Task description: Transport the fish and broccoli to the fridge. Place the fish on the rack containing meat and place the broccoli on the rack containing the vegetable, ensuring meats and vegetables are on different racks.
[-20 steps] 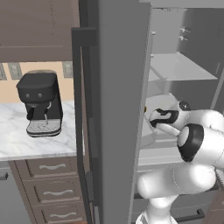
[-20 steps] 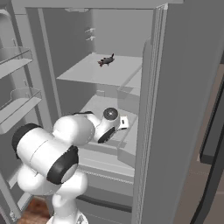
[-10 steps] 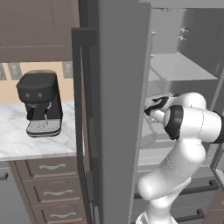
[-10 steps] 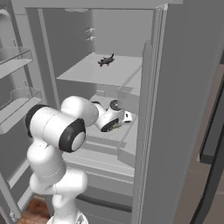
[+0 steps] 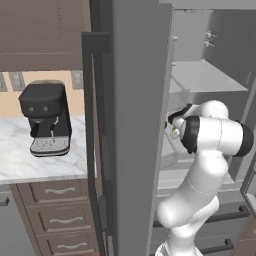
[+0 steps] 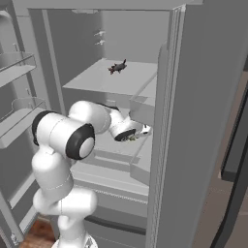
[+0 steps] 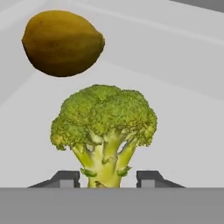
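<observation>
In the left base view, the white arm is seen reaching into the open fridge (image 5: pixel 140 125), whose grey steel door with a long vertical bar handle stands in the middle of the picture; the gripper (image 5: pixel 171 127) is tucked just past the door's edge at a middle rack, a speck of green is seen at it, and the stand of its jaws cannot be told from here. To the left, a black coffee machine (image 5: pixel 46 117) is set on a pale marbled surface (image 5: pixel 20 165) above brown drawers with curved metal pulls. In the right base view, the pale grey shelved interior is shown; a small dark fish (image 6: pixel 117 67) lies on the upper rack (image 6: pixel 97 80), and the arm's wrist is bent over the rack below it, where a bit of green is seen at the gripper (image 6: pixel 134 136). Door bins are seen at the left edge. In the hand view, the broccoli (image 7: pixel 105 131) stands upright with its bumpy bright-green head and forked pale stalk between the two dark finger tips (image 7: pixel 65 178), which stand apart on either side of the stalk with a narrow gap to each, so the gripper (image 7: pixel 107 179) is parted and not clamped. Beyond the broccoli, close to its head, the vegetable (image 7: pixel 62 43), a smooth orange-brown ball, is seen above the smooth light grey rack floor.
</observation>
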Controlling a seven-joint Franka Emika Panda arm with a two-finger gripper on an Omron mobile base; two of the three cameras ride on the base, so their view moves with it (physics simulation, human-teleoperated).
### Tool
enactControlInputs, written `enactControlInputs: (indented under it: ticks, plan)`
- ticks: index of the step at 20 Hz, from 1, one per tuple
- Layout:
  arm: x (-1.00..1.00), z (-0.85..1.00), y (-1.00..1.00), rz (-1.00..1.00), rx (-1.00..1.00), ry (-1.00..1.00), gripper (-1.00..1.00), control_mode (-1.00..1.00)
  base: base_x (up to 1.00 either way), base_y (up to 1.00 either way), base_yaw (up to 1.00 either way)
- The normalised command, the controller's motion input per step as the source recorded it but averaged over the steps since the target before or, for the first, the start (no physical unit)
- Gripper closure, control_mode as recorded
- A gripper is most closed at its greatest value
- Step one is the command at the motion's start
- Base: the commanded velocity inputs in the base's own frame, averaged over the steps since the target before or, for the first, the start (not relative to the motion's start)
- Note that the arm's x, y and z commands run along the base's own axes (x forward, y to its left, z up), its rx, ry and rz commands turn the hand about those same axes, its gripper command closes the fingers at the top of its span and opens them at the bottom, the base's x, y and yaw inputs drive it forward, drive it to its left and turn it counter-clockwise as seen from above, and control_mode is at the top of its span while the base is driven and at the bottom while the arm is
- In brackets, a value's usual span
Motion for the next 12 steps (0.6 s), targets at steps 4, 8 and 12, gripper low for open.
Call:
enactControlInputs:
  ticks: [4,8,12]
  plan:
    - [-0.1,0.0,0.0,0.0,0.0,0.0,-1.0,-1.0,0.0,0.0,0.0]
    - [-0.36,0.01,0.0,-0.01,0.0,-0.05,-1.0,-1.0,0.0,0.0,0.0]
    - [-0.74,0.17,0.0,-0.02,0.0,-0.04,-1.0,-1.0,0.0,0.0,0.0]
